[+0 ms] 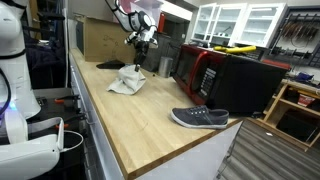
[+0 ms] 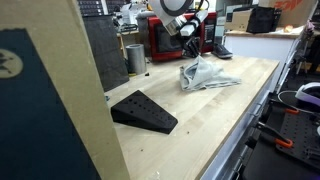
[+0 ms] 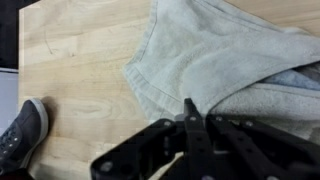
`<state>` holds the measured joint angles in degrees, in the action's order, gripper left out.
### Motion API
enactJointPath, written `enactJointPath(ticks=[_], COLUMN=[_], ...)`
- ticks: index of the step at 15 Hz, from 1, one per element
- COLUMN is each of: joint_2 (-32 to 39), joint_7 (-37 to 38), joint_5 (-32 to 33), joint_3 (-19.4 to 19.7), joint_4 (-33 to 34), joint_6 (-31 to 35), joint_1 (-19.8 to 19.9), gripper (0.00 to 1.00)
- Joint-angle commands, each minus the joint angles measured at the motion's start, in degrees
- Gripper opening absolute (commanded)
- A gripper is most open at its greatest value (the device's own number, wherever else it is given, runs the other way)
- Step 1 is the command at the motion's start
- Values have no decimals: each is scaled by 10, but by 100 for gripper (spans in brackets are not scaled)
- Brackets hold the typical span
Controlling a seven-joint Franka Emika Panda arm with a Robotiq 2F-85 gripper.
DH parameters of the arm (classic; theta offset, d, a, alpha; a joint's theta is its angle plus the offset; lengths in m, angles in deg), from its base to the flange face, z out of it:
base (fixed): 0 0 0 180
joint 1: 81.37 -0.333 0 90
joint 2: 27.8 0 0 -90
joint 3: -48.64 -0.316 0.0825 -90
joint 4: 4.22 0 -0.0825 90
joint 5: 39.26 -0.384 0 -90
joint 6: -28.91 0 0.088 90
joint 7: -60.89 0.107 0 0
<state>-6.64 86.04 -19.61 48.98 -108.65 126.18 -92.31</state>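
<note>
A crumpled light grey cloth (image 1: 127, 82) lies on the wooden countertop (image 1: 150, 115), and one part of it rises in a peak. My gripper (image 1: 138, 58) hangs straight over that peak in both exterior views, where the cloth (image 2: 208, 76) sits under the gripper (image 2: 192, 55). In the wrist view the cloth (image 3: 220, 50) fills the upper right. The gripper (image 3: 190, 108) has its two fingers pressed together on a fold of it. How much cloth sits between the fingers is hidden.
A grey shoe (image 1: 200, 118) lies near the counter's front corner and shows at the wrist view's left edge as the shoe (image 3: 20, 135). A black wedge (image 2: 143, 112) rests on the counter. A red and black appliance (image 1: 205, 70) and a metal cup (image 2: 135, 58) stand behind the cloth.
</note>
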Motion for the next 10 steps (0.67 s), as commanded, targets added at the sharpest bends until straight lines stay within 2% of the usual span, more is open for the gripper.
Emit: enactJointPath(ticks=[1, 10], joint_2=[-61, -104], joint_7=[15, 27], joint_5=[31, 64], joint_3=[-2, -17], joint_4=[-52, -98], joint_6=[9, 16], joint_1=[-1, 3], gripper=[25, 92])
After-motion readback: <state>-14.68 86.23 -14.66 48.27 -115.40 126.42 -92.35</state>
